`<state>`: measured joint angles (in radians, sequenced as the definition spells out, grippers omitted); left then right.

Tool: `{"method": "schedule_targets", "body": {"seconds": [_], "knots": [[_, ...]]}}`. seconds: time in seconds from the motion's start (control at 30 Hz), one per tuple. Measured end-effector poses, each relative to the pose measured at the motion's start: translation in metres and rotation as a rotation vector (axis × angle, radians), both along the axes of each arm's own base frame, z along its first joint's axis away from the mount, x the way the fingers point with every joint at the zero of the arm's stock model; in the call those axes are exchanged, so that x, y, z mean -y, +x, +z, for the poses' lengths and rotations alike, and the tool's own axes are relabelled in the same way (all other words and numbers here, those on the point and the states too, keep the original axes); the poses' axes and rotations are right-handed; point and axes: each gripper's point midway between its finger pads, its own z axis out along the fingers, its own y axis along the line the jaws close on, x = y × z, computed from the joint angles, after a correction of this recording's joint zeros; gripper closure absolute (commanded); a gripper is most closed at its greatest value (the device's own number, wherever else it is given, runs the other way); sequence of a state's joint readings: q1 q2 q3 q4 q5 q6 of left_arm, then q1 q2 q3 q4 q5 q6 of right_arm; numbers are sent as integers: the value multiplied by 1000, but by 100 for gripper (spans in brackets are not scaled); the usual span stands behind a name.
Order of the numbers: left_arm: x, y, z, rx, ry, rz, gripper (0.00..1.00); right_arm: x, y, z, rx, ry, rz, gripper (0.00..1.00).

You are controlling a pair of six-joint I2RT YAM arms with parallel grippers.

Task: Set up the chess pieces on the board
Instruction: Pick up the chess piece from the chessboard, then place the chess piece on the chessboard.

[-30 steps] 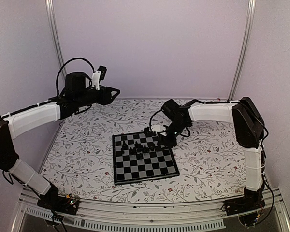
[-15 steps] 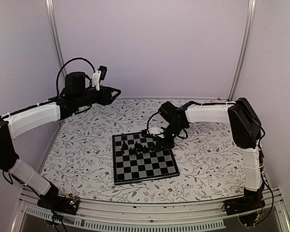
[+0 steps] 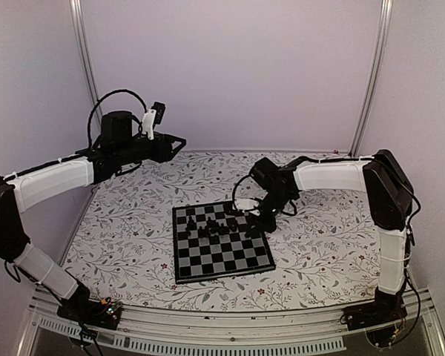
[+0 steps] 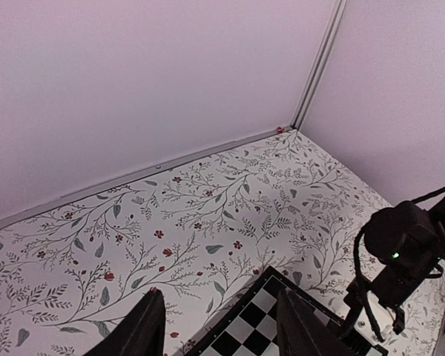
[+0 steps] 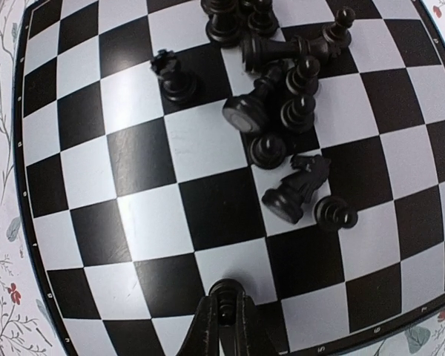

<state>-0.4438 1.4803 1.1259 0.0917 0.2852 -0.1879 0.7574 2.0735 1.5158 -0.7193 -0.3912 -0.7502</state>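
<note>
The board (image 3: 237, 256) of black and light squares lies flat on the floral cover, in the middle of the table. A heap of black chess pieces (image 3: 216, 226) sits near its far middle; in the right wrist view the pieces (image 5: 282, 104) are partly upright and partly toppled. My right gripper (image 5: 224, 305) is shut on a small black pawn (image 5: 225, 286) standing near the board's edge. From above, that right gripper (image 3: 265, 221) is at the board's far right side. My left gripper (image 4: 222, 330) hangs open and empty, high over the far left of the table (image 3: 174, 143).
The floral table cover (image 3: 126, 230) surrounds the board on all sides. Pale walls and metal corner posts (image 3: 371, 74) close the back and sides. In the left wrist view the board's corner (image 4: 259, 322) and the right arm's wrist (image 4: 400, 252) show.
My right gripper has shifted right along the board's far side and its jaws have closed on the pawn. The left arm has not moved.
</note>
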Motion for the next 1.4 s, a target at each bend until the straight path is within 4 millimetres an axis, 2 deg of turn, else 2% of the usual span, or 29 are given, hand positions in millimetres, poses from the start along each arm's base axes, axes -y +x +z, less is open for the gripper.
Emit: {"method": "schedule_targets", "body": {"seconds": [0.23, 0.4, 0.77, 0.83, 1.07, 1.13, 1.23, 1.4], "knots": [[0, 0, -1, -2, 0, -3, 48, 26, -22, 11, 6, -25, -14, 96], [1, 0, -1, -2, 0, -3, 48, 39, -34, 7, -7, -50, -21, 96], [1, 0, -3, -7, 3, -2, 48, 37, -55, -5, -13, -75, 21, 95], [1, 1, -5, -11, 5, -3, 48, 36, -56, -5, -10, -75, 26, 91], [2, 3, -11, -26, 12, -3, 48, 38, -55, -7, -1, -88, 23, 61], [2, 3, -11, -26, 12, -3, 48, 38, -55, -6, -2, -89, 22, 59], [2, 3, -11, -26, 12, -3, 48, 35, -54, 3, -7, -87, 23, 59], [2, 3, -11, -26, 12, -3, 47, 7, -34, 44, 44, 11, 18, 62]]}}
